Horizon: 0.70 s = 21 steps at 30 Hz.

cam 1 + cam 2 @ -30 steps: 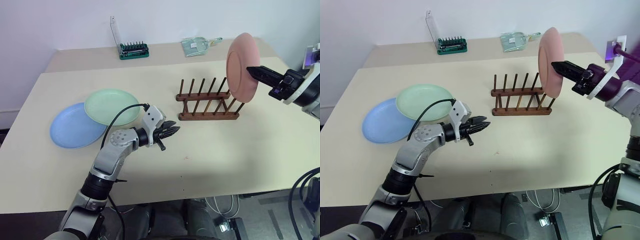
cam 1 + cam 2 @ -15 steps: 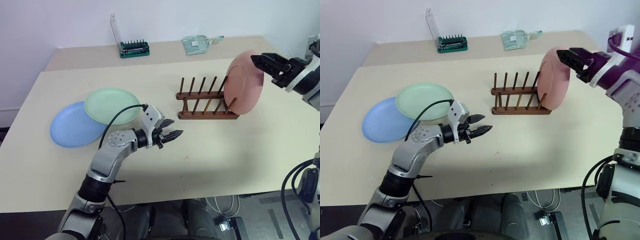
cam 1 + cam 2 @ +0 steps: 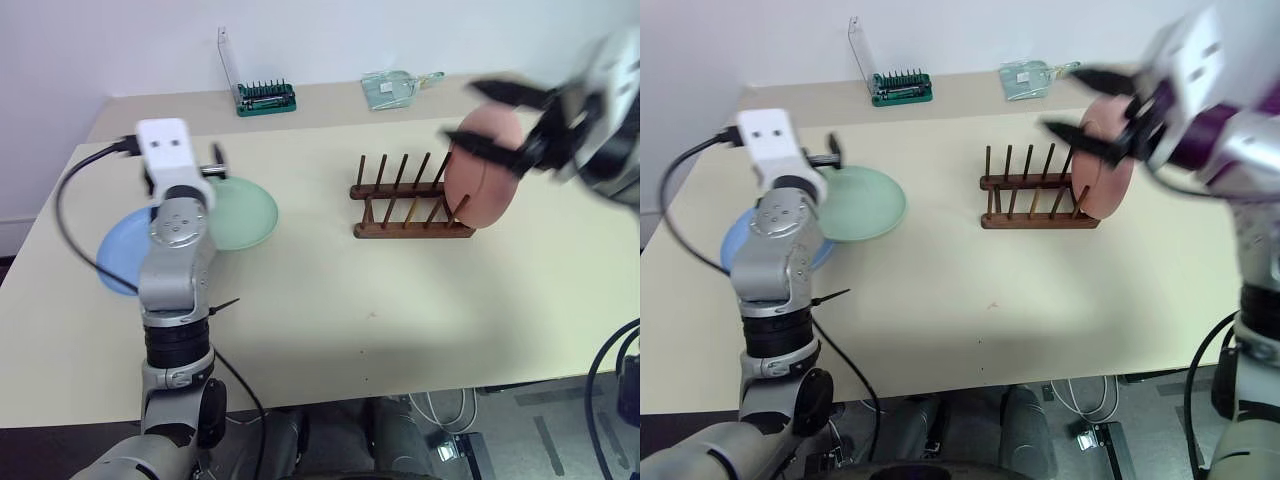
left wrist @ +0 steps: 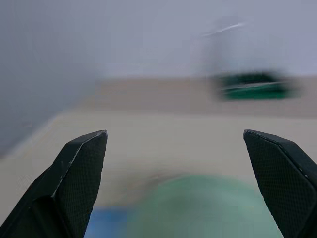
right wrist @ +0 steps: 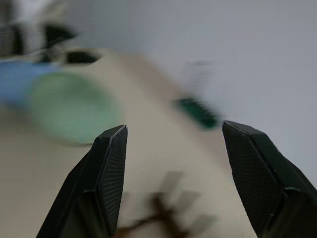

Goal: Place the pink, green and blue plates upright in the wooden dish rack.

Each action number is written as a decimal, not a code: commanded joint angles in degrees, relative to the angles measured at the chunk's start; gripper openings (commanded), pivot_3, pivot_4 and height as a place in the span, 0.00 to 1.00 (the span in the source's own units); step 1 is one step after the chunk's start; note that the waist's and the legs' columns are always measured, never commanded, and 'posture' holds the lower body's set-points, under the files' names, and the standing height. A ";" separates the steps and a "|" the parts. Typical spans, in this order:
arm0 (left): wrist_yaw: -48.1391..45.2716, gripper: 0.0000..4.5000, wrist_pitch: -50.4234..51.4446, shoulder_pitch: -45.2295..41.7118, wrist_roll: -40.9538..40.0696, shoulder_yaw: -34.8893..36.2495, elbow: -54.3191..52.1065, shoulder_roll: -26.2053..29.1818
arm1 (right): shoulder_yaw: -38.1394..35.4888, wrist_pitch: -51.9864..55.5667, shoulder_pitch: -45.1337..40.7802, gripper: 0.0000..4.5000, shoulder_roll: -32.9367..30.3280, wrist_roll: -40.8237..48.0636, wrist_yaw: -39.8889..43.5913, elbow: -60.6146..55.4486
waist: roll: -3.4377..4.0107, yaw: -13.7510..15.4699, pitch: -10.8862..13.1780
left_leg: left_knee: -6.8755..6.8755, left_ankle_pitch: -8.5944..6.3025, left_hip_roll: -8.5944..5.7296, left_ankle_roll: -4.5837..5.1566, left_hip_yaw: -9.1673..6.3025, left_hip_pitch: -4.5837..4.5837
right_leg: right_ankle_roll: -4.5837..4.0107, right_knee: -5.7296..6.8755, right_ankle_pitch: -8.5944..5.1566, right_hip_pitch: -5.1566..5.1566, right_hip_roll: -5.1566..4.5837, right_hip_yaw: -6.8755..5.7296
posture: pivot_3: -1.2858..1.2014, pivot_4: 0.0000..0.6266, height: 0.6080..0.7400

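Left eye view gives you the pink plate (image 3: pixel 483 166) standing on edge at the right end of the wooden dish rack (image 3: pixel 412 203), leaning in the last slots. The right end effector (image 3: pixel 510 124) hovers just above and around the plate's top with its jaws spread wide, holding nothing. Your risk here: any sideways sweep of those open fingers could clip the rim and tip the plate off the pegs or drag the light rack across the worktop (image 3: pixel 330 300).

The green plate (image 3: pixel 238 211) lies flat, overlapping the blue plate (image 3: pixel 118 262) near the worktop's left side, both well apart from the rack. The left end effector (image 4: pixel 181 191) is raised near them, jaws at full spread and empty, pointing over the green plate toward the green bit holder (image 3: pixel 265 100) at the back. Come down too steeply and you may push the green plate along the blue one rather than catch its rim.
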 commanded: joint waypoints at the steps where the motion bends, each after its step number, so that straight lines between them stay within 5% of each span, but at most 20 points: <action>1: 1.70 1.00 7.31 -1.54 -0.08 2.60 -4.55 -1.98 | 1.92 0.60 1.38 0.68 2.26 0.99 -0.16 -3.68 | -0.03 1.12 -0.01 | 0.03 0.00 -0.01 0.00 -0.01 0.00 | 0.00 0.00 0.00 0.01 0.00 -0.01 | 0.52 0.24 0.99; 9: -1.47 1.00 17.55 0.42 -4.09 8.25 -4.31 -6.64 | 4.86 1.55 5.98 0.68 5.84 0.37 -1.62 -6.60 | -0.20 1.12 -0.01 | 0.04 0.01 -0.04 -0.03 -0.06 0.01 | 0.00 0.03 0.00 0.02 -0.02 -0.05 | 0.52 0.24 0.99; 12: -2.31 0.81 16.54 0.56 -6.34 11.83 -0.77 -7.44 | 5.17 1.78 8.22 0.68 5.61 -0.18 -2.50 -8.32 | -0.20 0.98 -0.02 | -0.03 0.04 0.01 -0.08 -0.05 0.06 | -0.01 0.05 -0.01 0.00 0.02 -0.05 | 0.52 0.24 0.99; 19: -3.27 0.02 14.82 -0.14 -8.59 13.27 0.54 -7.22 | 4.89 2.13 9.97 0.68 5.77 -1.32 -4.50 -10.13 | -0.25 1.20 -0.01 | -0.01 0.04 0.00 -0.09 -0.06 0.04 | -0.01 0.05 0.00 0.01 0.02 -0.05 | 0.52 0.24 0.99; 21: -4.55 0.01 12.86 -0.56 -10.14 12.92 0.14 -7.42 | 4.70 2.65 9.57 0.68 5.82 -1.07 -4.73 -9.87 | -0.29 1.17 -0.04 | 0.00 0.04 0.00 -0.09 -0.06 0.06 | -0.01 0.05 0.00 0.04 0.01 -0.05 | 0.52 0.24 0.99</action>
